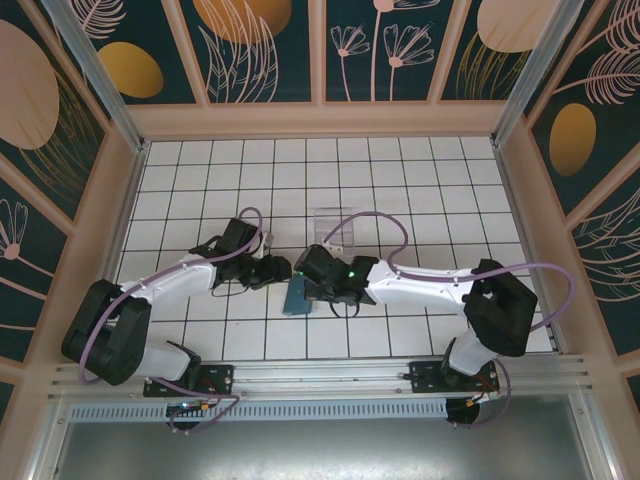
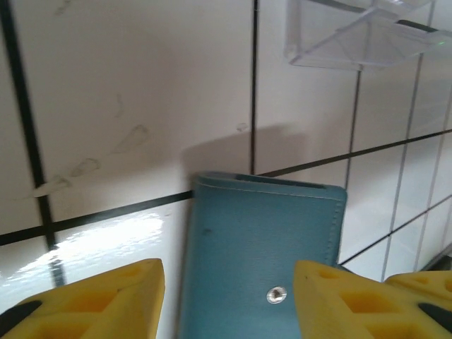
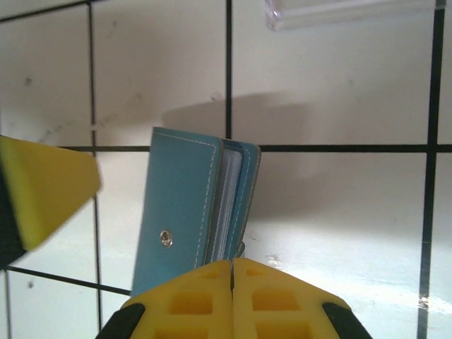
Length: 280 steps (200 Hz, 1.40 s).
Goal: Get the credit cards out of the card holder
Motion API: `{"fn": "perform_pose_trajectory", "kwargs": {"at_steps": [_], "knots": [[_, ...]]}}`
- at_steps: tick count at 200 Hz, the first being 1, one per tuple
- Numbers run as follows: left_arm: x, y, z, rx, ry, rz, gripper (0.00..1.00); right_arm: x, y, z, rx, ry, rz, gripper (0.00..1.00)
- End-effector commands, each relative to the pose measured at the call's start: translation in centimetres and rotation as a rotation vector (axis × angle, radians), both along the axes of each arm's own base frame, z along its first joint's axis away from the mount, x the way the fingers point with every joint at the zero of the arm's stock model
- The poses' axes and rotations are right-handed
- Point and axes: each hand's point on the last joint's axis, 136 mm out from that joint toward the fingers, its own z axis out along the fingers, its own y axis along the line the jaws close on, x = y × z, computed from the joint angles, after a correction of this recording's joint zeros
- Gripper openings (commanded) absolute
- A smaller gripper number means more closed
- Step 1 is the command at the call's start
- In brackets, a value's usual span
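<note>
Card holder, teal, snap-studded, sits ajar showing pale credit cards; left claw released, right claw clenched.

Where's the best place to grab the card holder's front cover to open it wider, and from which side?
Likely the snap cover of the card holder, at its stitched edge nearest the clear tray, coming from that side. There it stands slightly apart from the pale inner sleeves, leaving a gap for one finger; its faces are flat.

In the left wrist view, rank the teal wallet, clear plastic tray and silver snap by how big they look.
1. flat teal-blue card holder
2. clear plastic tray, farther away and cropped
3. small round silver snap
</note>
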Motion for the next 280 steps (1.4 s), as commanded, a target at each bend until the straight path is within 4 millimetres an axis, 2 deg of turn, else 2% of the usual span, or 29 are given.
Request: {"fn": "perform_pose_trajectory", "kwargs": {"at_steps": [1, 39, 66, 126, 217, 241, 280], "knots": [[0.1, -1.2, 1.4, -0.073, -0.015, -0.011, 0.54, 1.5, 0.5, 2.8, 0.073, -0.091, -0.028, 0.00], [-0.3, -1.7, 1.7, -0.095, -0.016, -0.025, 0.60, 1.9, 0.7, 4.0, 0.151, -0.110, -0.023, 0.00], [-0.5, -1.7, 1.2, -0.087, -0.008, -0.029, 0.61, 1.9, 0.7, 4.0, 0.162, -0.104, -0.022, 0.00], [-0.5, -0.4, -0.2, 0.012, 0.006, -0.010, 0.48, 1.8, -0.3, 2.8, 0.125, -0.078, -0.043, 0.00], [-1.0, 0.1, -0.8, 0.037, 0.025, -0.009, 0.21, 2.5, -4.2, -0.7, 0.040, -0.038, -0.107, 0.00], [-1.2, 0.1, -1.0, 0.034, 0.030, -0.010, 0.17, 2.7, -4.7, -0.8, 0.036, -0.045, -0.111, 0.00], [-2.0, -0.1, -1.6, 0.013, 0.055, -0.017, 0.15, 3.2, -5.3, -1.5, 0.018, -0.039, -0.111, 0.00]]}}
